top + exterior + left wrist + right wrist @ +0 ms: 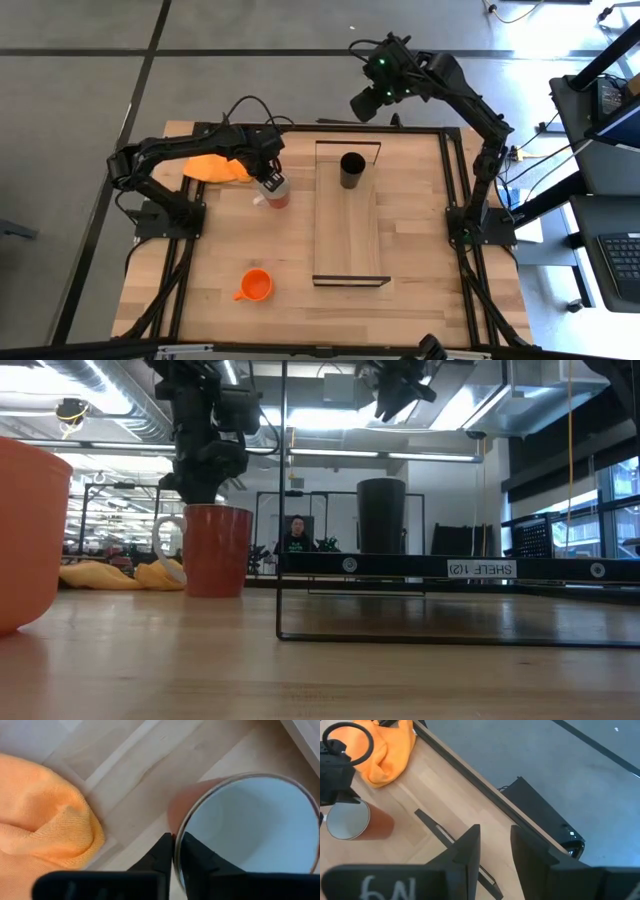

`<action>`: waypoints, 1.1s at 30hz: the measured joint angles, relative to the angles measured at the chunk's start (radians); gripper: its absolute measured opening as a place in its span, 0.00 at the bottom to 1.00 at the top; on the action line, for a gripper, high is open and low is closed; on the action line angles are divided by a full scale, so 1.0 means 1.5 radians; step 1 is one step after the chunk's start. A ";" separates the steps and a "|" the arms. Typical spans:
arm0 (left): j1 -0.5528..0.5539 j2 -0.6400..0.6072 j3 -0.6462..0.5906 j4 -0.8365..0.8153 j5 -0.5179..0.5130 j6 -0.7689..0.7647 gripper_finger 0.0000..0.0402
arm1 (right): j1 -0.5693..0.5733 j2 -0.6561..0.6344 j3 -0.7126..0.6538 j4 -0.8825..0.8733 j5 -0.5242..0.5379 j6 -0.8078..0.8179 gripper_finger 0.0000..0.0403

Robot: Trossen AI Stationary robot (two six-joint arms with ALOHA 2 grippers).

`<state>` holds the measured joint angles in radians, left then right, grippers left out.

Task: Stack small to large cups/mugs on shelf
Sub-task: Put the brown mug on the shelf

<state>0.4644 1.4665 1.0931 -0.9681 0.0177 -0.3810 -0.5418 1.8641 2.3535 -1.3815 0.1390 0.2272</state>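
The red mug stands on the table, directly under the left gripper, between the orange cloth and the shelf. In the left wrist view the gripper's two fingers pinch the mug's rim, one outside the red wall and one inside the white interior, nearly closed on it. The low view shows the mug's base resting on the tabletop with its handle towards the cloth.

The cloth lies just beside the left gripper on the side away from the shelf. The black mug stands upright on the shelf's far end, across from the left gripper. The orange mug sits well apart from it, near the table's front edge, left of the shelf.

The right gripper hangs beyond the table's far edge, well above it, its fingers parted and holding nothing.
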 joint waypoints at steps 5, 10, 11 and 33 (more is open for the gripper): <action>0.000 0.000 0.000 0.002 -0.001 -0.004 0.03 | -0.015 0.000 0.000 -0.004 -0.006 0.000 0.27; -0.003 -0.004 0.019 -0.017 -0.007 -0.022 0.02 | -0.039 -0.016 0.000 -0.057 -0.018 -0.014 0.27; -0.003 -0.005 0.031 -0.026 -0.007 -0.025 0.02 | -0.044 -0.023 0.000 -0.070 -0.018 -0.016 0.27; -0.108 0.145 0.417 -0.148 0.050 0.005 0.02 | -0.178 -0.172 -0.013 -0.127 0.021 0.002 0.27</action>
<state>0.3027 1.6842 1.7183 -1.1900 0.0921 -0.3731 -0.8082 1.6062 2.3333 -1.5719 0.1706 0.2306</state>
